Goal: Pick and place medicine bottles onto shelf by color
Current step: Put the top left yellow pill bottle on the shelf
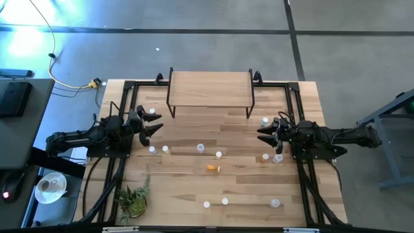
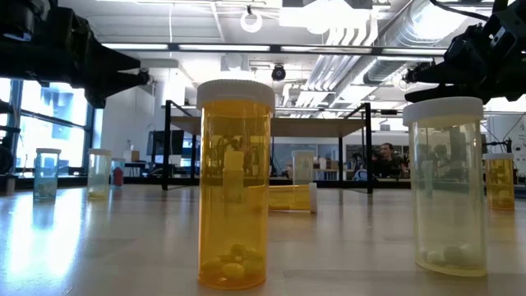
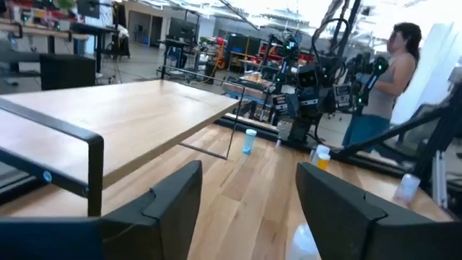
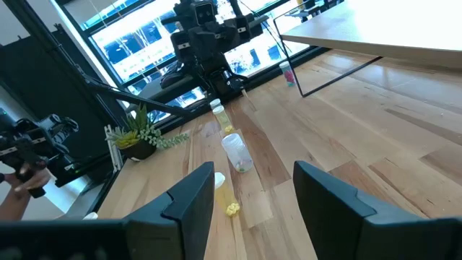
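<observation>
The light-wood shelf stands on black legs at the table's far middle, with nothing on its top. Small white-capped bottles stand scattered on the tabletop. An orange one lies on its side in the middle. An orange bottle and a pale one stand near the front edge. My left gripper hovers open and empty left of the shelf, above the table. My right gripper hovers open and empty to the right, near a bluish bottle. Both wrist views show empty gaps: left, right.
A small potted plant sits at the near left corner. Black frame rails run along both table sides. A person stands beyond the table's right side. Bare tabletop lies in front of the shelf.
</observation>
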Robot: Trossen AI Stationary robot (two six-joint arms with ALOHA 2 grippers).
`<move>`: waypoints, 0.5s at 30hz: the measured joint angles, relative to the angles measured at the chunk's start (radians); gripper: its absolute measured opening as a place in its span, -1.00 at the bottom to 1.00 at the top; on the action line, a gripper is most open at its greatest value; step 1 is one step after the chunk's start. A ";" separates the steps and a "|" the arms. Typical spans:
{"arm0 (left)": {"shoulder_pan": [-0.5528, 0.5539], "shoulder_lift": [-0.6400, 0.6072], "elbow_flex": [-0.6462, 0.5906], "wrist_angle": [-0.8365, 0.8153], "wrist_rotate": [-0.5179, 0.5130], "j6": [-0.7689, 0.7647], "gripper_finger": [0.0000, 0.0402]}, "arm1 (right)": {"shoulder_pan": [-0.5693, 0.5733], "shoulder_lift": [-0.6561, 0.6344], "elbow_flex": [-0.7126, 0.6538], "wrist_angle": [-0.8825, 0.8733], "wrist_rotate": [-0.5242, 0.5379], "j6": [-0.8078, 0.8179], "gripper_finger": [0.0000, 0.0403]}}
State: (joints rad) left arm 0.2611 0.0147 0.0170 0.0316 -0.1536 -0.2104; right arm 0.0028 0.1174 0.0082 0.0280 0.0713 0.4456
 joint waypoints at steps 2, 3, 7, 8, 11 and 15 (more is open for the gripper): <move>0.000 0.000 0.000 0.029 -0.010 0.005 0.10 | 0.000 0.000 0.000 0.000 0.000 0.000 -0.10; 0.000 0.000 0.000 0.054 -0.011 0.008 0.11 | 0.000 0.000 0.000 0.000 0.000 0.000 -0.10; 0.000 0.000 0.000 0.203 -0.015 0.004 0.11 | 0.000 0.000 0.000 0.000 0.000 0.000 -0.10; 0.000 0.000 0.000 0.234 -0.015 0.011 0.11 | 0.000 0.000 0.000 0.000 0.000 0.000 -0.10; 0.000 0.003 0.031 0.237 -0.015 0.050 0.11 | 0.000 0.000 0.000 0.000 0.000 0.000 -0.10; 0.000 0.048 0.113 0.145 -0.015 0.065 0.11 | 0.000 0.000 0.000 0.000 0.000 0.000 -0.10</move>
State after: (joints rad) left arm 0.2611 0.0627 0.1295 0.1763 -0.1684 -0.1458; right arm 0.0027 0.1177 0.0082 0.0279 0.0715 0.4454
